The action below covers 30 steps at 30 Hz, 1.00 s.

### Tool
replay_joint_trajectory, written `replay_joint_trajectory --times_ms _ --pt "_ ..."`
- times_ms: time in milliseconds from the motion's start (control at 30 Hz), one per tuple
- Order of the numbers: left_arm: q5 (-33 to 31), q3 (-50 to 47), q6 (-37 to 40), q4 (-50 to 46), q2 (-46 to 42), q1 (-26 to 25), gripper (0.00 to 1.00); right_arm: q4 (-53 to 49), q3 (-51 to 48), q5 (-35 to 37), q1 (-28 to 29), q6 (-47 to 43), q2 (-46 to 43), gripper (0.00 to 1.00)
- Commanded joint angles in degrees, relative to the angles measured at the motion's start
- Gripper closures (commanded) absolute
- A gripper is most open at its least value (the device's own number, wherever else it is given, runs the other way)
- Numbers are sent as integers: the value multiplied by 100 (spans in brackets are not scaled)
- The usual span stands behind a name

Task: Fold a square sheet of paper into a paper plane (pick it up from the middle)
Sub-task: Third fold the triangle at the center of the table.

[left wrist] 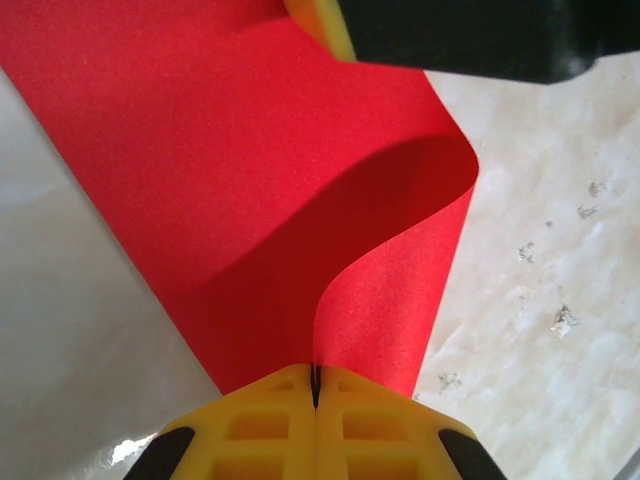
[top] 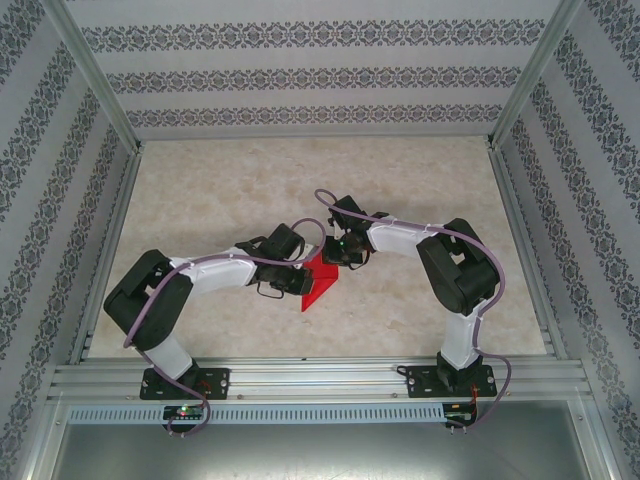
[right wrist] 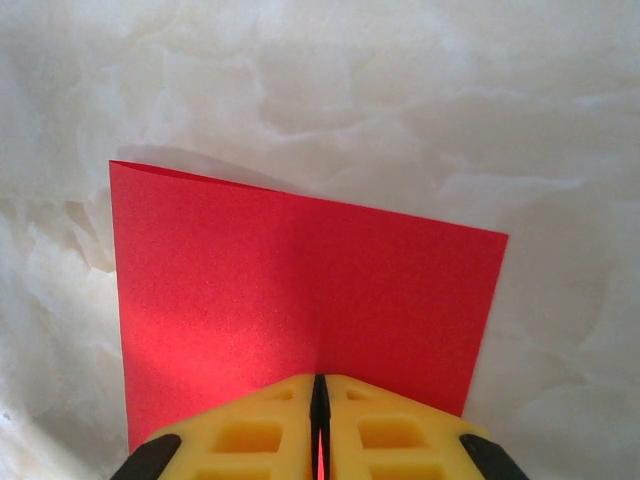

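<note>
My left gripper (left wrist: 316, 385) and right gripper (right wrist: 320, 390) each pinch an edge of the paper (right wrist: 300, 290), likely limp and easily creased.

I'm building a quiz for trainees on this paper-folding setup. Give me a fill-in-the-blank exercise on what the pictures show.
1. The square sheet of paper is coloured ___.
2. The left arm's fingers are ___ (open or shut) on the paper.
3. The paper is gripped by ___ arms at once.
4. The right arm's fingers are coloured ___.
Missing words: red; shut; two; yellow.
</note>
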Motion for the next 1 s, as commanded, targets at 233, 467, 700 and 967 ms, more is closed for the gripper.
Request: replay_joint_trajectory --times_ms 233,467,700,967 --pt "-317 142 143 -199 133 60 97 -245 -45 254 64 -66 -29 87" --pt "-436 164 155 -182 210 60 97 -237 -54 247 63 -55 -25 87" --pt "-407 168 170 -127 265 60 97 -245 -45 248 65 -42 -22 87" --pt "-532 162 103 -190 209 56 97 -242 -45 251 65 -18 0 87"
